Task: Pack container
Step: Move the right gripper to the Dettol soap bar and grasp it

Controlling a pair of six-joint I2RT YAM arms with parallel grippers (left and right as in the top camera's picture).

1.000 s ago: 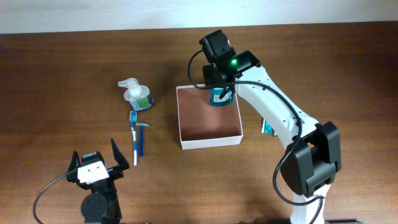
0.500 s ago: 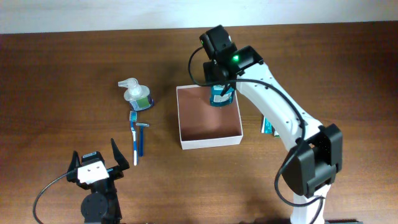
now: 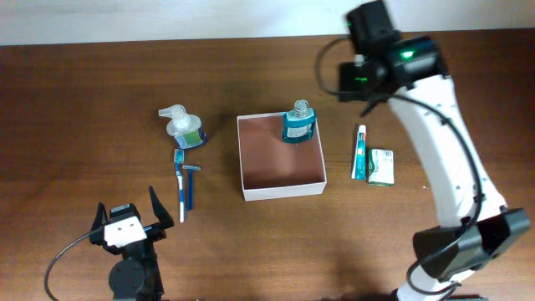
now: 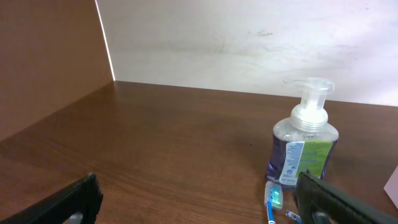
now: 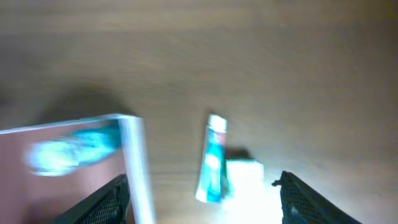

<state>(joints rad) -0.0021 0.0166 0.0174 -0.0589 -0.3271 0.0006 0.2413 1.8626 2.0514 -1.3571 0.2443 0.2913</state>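
Note:
The container [image 3: 283, 189] is a shallow white-walled box with a reddish-brown bottom at the table's middle. A teal bottle [image 3: 298, 122] stands in its far right corner, and shows blurred in the right wrist view [image 5: 68, 146] beside the box wall [image 5: 137, 168]. A teal toothpaste tube [image 3: 359, 152] [image 5: 211, 158] and a small white-green box [image 3: 382, 165] [image 5: 244, 177] lie right of the container. My right gripper [image 3: 361, 77] [image 5: 202, 199] is open and empty, high above them. My left gripper [image 3: 128, 224] [image 4: 199, 205] is open and empty at the near left.
A clear pump soap bottle [image 3: 183, 127] [image 4: 303, 144] stands left of the container. A blue toothbrush [image 3: 180, 186] [image 4: 273, 200] and a blue razor [image 3: 191, 177] lie in front of it. A wall rises behind the table.
My right gripper let go of the teal bottle, left it standing in the container's far right corner, and rose away to the right and back. The left arm has not moved.

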